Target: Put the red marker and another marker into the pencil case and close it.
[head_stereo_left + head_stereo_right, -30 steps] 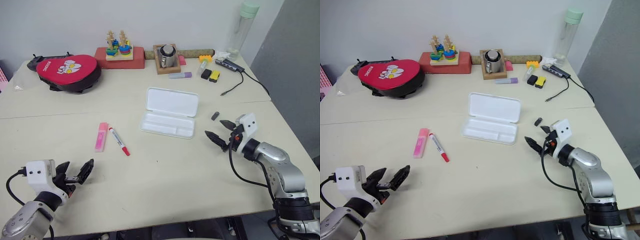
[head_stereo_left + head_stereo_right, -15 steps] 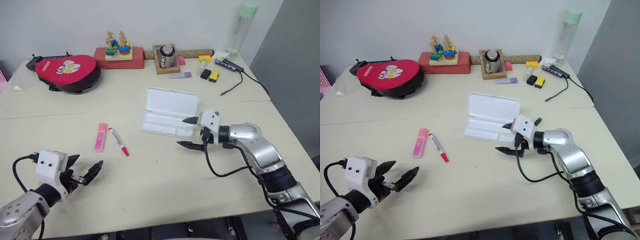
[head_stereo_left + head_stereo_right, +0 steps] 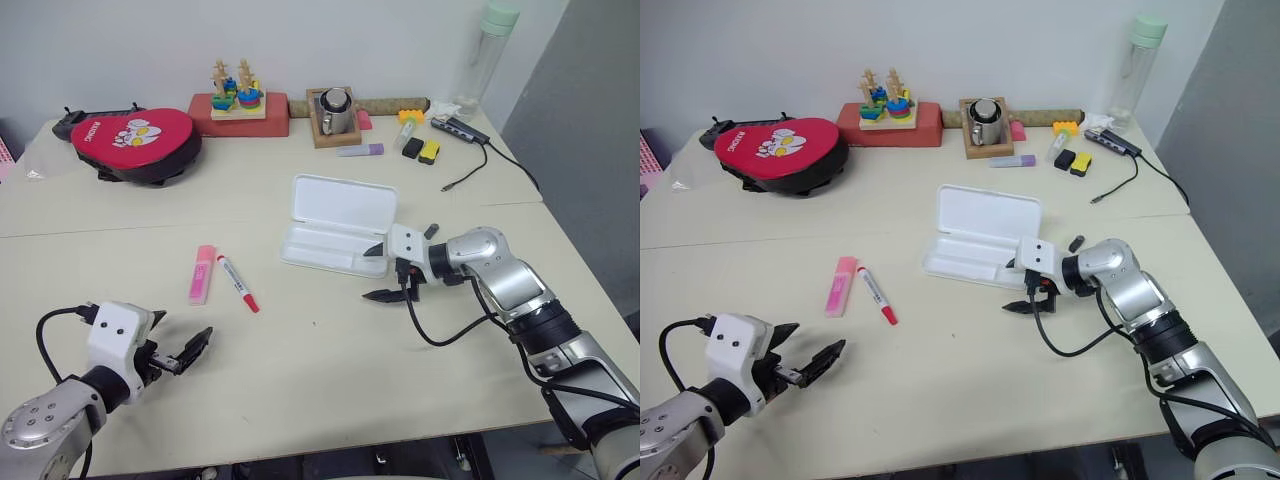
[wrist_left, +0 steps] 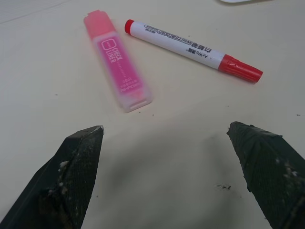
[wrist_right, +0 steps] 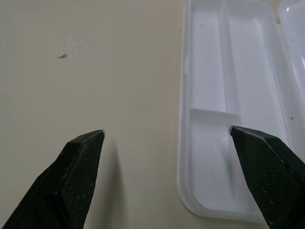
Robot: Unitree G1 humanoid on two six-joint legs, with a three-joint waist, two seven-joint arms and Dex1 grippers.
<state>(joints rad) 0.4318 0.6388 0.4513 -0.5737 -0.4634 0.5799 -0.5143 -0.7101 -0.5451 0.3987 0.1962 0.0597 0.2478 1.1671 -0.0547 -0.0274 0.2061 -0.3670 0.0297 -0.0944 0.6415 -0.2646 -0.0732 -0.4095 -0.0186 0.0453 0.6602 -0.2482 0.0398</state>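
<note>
At the open pencil case's [image 3: 336,236] near right corner, the right gripper [image 3: 380,272] is hovering wide open, empty; the left gripper [image 3: 178,349], likewise spread and empty, is pointing toward the red marker [image 3: 238,283] and pink highlighter [image 3: 203,273].

On the tabletop [image 3: 970,360] the pencil case [image 3: 985,238] lies open, its lid flat behind the tray. The right tool [image 3: 1021,287] hangs at the case's near right corner with its fingers spread, pointing left. Well to the left, the red marker [image 3: 876,294] lies just beside the pink highlighter [image 3: 841,285], apart from it. The left tool [image 3: 807,352] is low at the near left edge, fingers apart, holding nothing.
</note>
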